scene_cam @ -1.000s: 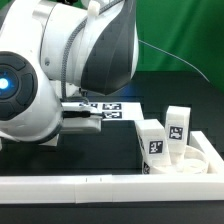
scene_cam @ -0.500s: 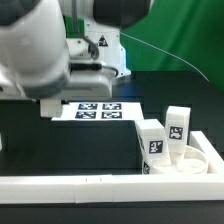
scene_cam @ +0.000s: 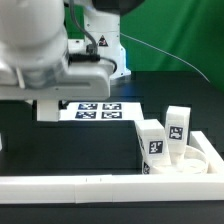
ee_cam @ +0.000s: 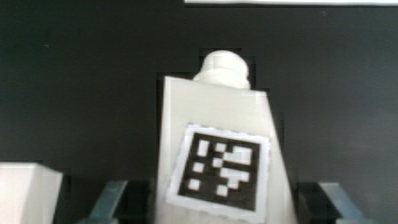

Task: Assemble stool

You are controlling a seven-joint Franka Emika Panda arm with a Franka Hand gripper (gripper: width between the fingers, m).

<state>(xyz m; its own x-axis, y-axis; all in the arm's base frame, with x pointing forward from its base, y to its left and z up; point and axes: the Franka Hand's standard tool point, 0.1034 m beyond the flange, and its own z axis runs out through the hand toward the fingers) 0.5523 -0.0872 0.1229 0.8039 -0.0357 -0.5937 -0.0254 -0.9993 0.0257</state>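
Note:
In the wrist view a white block leg (ee_cam: 217, 120) with a black-and-white tag on its face and a rounded peg at its far end sits between my fingers (ee_cam: 118, 200). My gripper (ee_cam: 222, 208) is shut on this leg. In the exterior view the round white seat (scene_cam: 190, 162) lies at the exterior view's right. Two more tagged legs, one (scene_cam: 152, 140) nearer and one (scene_cam: 177, 124) behind it, stand upright on the seat. My arm's bulky white body (scene_cam: 40, 50) fills the upper left of the exterior view and hides the gripper and most of the held leg there.
The marker board (scene_cam: 100, 108) lies flat on the black table behind the seat. A long white border wall (scene_cam: 90, 186) runs along the front and bends around the seat at the right. A white edge (ee_cam: 25, 196) shows beside my fingers.
The arm swung up and toward the exterior view's right over the last second. The seat and its two legs did not move.

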